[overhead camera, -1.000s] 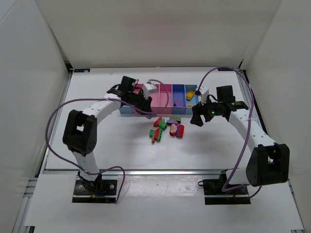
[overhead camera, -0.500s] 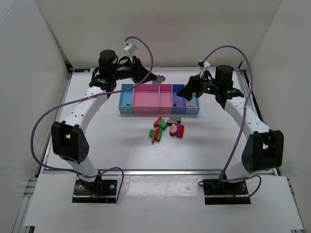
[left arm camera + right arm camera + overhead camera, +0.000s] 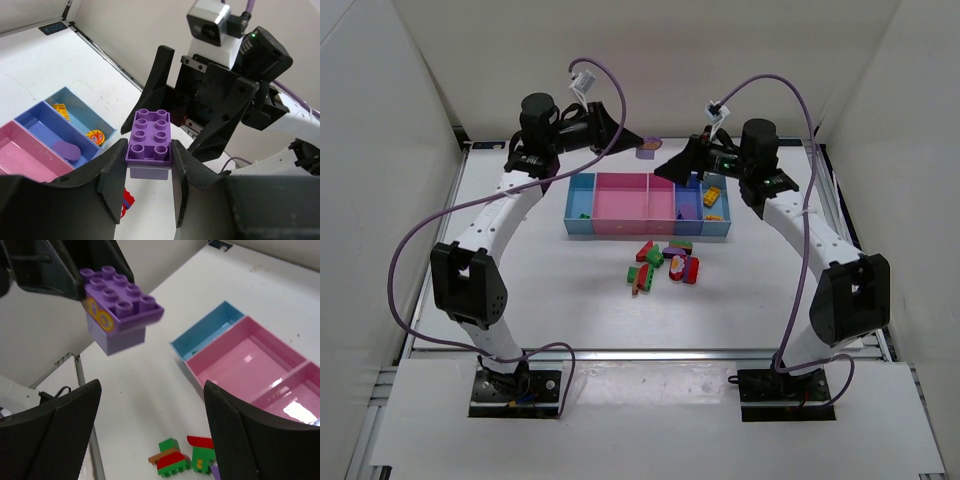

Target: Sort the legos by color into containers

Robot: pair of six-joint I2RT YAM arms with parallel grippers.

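Arms are rising. Left pincer (image 3: 148, 172) is pinching the sides of a probably light, hard purple lego (image 3: 149, 144); right pincer (image 3: 150, 432) is gaping apart

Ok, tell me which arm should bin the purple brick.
Left: the left pincer grips the purple brick, aloft beyond the bins; the right pincer is open and empty.
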